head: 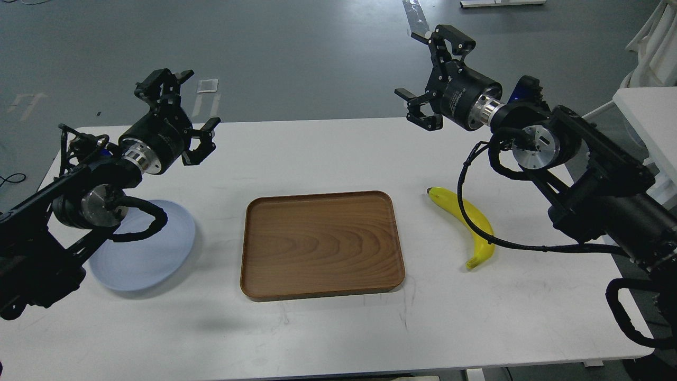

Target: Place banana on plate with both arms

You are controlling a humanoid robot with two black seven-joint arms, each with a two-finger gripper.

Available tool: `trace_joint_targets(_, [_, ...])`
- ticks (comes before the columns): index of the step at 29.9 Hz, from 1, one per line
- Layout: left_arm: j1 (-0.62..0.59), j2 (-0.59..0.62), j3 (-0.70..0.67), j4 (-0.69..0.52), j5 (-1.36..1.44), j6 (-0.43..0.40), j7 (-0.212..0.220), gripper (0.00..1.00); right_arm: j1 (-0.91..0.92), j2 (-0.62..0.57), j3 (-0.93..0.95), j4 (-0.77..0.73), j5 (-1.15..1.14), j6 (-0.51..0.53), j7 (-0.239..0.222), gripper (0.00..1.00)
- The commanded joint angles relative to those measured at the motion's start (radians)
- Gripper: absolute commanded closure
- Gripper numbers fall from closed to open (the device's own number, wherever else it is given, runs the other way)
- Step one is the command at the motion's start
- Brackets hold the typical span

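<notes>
The yellow banana (469,226) lies on the white table (328,153), right of the wooden tray, dark tip pointing to the back left; a black cable crosses over it. The pale blue-grey plate (151,254) lies at the left, partly hidden under my left arm. My left gripper (182,108) is open and empty, raised above the table behind the plate. My right gripper (426,74) is open and empty, raised above the table's far edge, well behind the banana.
A brown rectangular wooden tray (321,244) lies empty at the table's middle, between plate and banana. A second white table (648,119) shows at the right edge. Grey floor lies beyond the far edge.
</notes>
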Motion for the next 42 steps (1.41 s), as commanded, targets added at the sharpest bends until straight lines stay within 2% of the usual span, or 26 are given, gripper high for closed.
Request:
trace_joint_targets(1, [0.004,0.005,-0.002,0.0,0.0,-0.001,0.002,0.02,-0.002,0.0,-0.004,0.0,0.0,0.0,-0.004,0.0])
trace_joint_targets(22, [-0.003,0.006,-0.006,0.0,0.005,0.008,0.0,0.02,-0.028,0.0,-0.004,0.017,0.0,0.0,-0.007,0.0])
trace_joint_targets(24, [-0.006,0.008,-0.004,0.0,0.015,0.011,-0.003,0.02,-0.028,0.0,-0.004,0.017,0.0,0.0,-0.007,0.0])
trace_joint_targets(27, [-0.01,0.009,-0.001,0.001,0.032,0.014,-0.038,0.02,-0.022,-0.002,-0.004,0.015,0.0,0.0,-0.007,0.0])
trace_joint_targets(28, [-0.01,0.009,-0.001,0.001,0.032,0.014,-0.038,0.02,-0.022,-0.002,-0.004,0.015,0.0,0.0,-0.007,0.0])
trace_joint_targets(31, [-0.01,0.011,0.005,0.001,0.171,0.029,-0.052,0.02,-0.013,0.0,-0.004,0.017,0.0,0.0,-0.007,0.0])
trace_joint_targets(33, [-0.022,0.013,0.011,0.003,0.363,0.121,-0.047,0.02,-0.008,0.0,-0.004,0.017,0.0,0.0,-0.007,0.0])
trace_joint_targets(36, [-0.037,0.04,0.036,0.003,0.573,0.212,-0.044,0.02,-0.002,0.0,-0.007,0.017,0.0,0.0,-0.007,0.0])
trace_joint_targets(42, [-0.046,0.158,0.09,-0.017,1.042,0.229,-0.055,0.04,0.036,-0.002,-0.004,0.014,0.0,0.002,-0.008,0.0])
